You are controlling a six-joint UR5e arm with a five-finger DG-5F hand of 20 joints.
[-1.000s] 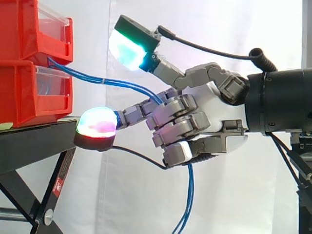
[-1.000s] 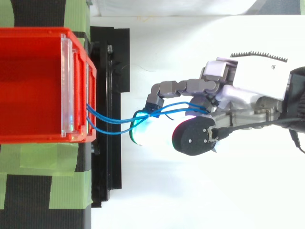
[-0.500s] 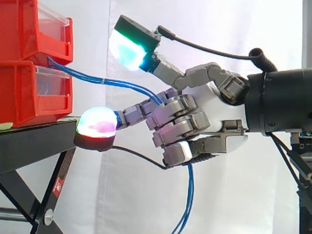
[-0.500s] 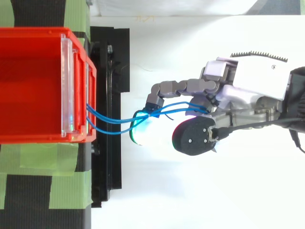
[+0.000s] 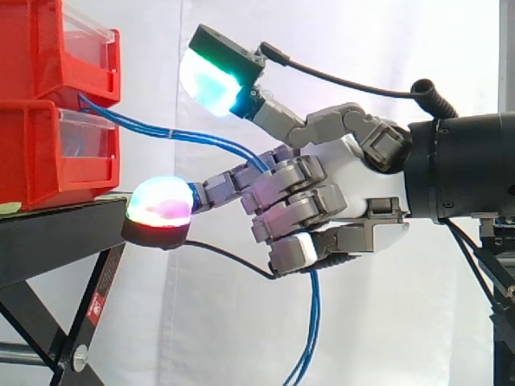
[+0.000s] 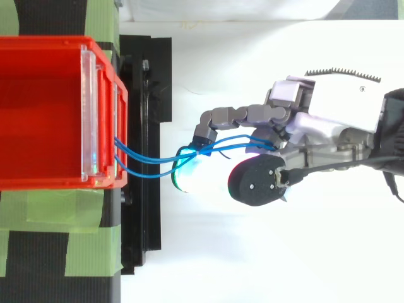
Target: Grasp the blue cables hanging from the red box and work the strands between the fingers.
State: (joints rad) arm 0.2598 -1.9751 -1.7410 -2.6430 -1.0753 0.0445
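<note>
Thin blue cables point(image 5: 185, 135) run from the front of the upper red bin point(image 5: 60, 52) rightward into my hand point(image 5: 338, 201), then hang down below it point(image 5: 310, 322). In the top view the blue cables point(image 6: 151, 159) leave the red bin point(image 6: 44, 113) as two strands and cross near a finger before entering the hand point(image 6: 328, 120). My hand's lower fingers are curled round the strands. One finger reaches left with a glowing pad point(image 5: 159, 203) near the stand's edge. The thumb points up-left with a cyan-green pad point(image 5: 211, 80).
Two red bins are stacked on a black stand point(image 5: 56, 233) at the left, the lower bin point(image 5: 48, 153) under the upper one. Green tape point(image 6: 101, 208) lies on the stand's top. A white curtain hangs behind.
</note>
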